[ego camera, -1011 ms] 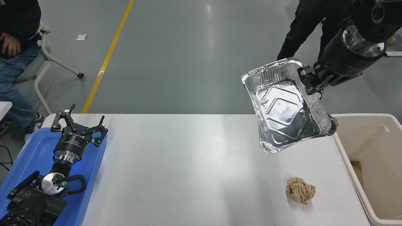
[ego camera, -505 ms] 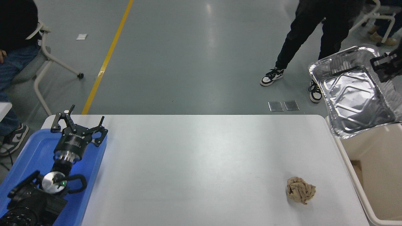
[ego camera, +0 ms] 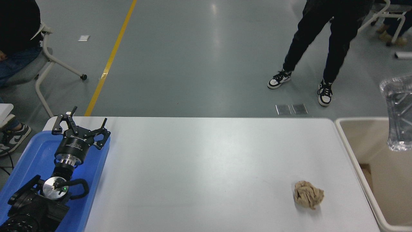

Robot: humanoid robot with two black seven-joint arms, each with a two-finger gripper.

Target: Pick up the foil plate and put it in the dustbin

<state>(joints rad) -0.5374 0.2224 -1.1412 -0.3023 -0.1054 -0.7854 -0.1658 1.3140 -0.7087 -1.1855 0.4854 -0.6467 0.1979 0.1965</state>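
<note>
The foil plate (ego camera: 399, 112) is a shiny silver tray, tilted and cut off by the picture's right edge. It hangs in the air above the dustbin (ego camera: 354, 148), the large beige tub standing off the table's right end. My right gripper is out of the picture, so what holds the plate is hidden. My left gripper (ego camera: 79, 126) is parked at the lower left, open and empty, over the blue tray.
A crumpled brown paper ball (ego camera: 308, 194) lies on the white table near its right front. A blue tray (ego camera: 32, 154) sits at the table's left end. A person's legs (ego camera: 322, 48) stand beyond the far edge; another person sits at the upper left.
The foil plate has moved right, from above the table's right end to over the dustbin, and is now mostly out of frame. My right arm has left the picture. The left arm has not moved.
</note>
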